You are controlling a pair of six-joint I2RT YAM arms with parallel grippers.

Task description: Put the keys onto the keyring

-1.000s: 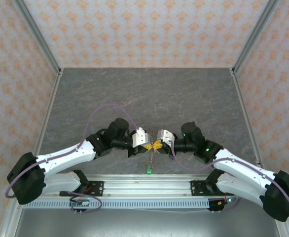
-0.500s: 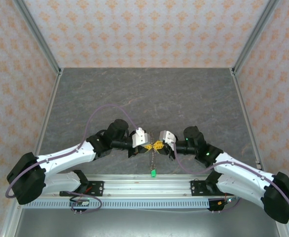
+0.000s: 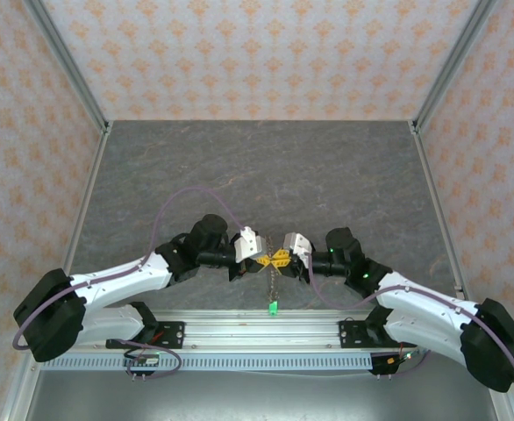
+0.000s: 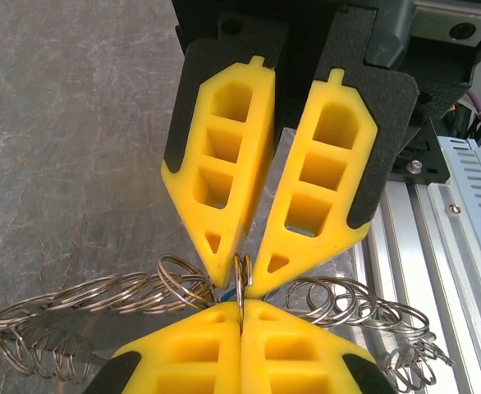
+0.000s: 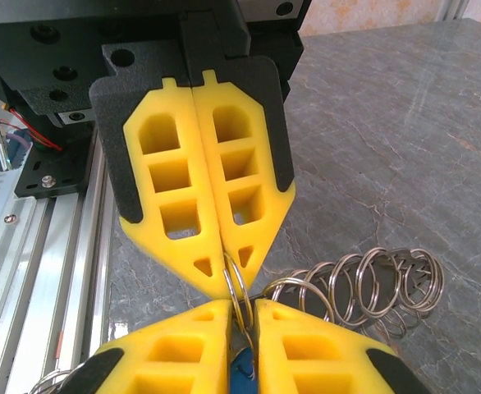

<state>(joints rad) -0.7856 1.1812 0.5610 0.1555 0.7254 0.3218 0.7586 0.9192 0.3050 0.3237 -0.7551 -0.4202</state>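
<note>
above the near edge of the surface (image 3: pixel 239 175), my left gripper (image 4: pixel 240 308) was clamped on a link of the keyring (image 3: pixel 273 282); my right gripper (image 5: pixel 242 316) stood slightly apart around it. its chain hung slack to the green tag (image 3: pixel 274 307). judged light, limp, slippery: pinch one ring edgewise.

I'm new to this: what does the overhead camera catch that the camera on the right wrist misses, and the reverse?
Overhead: the whole left arm and right arm, the patterned walls, and a green tag at the near end of the ring chain. Right wrist: close up, the left hand pinching one silvery ring, and a blue piece between the right hand's parted fingers. Both: two yellow-tipped hands meeting tip to tip above the grey table.
</note>
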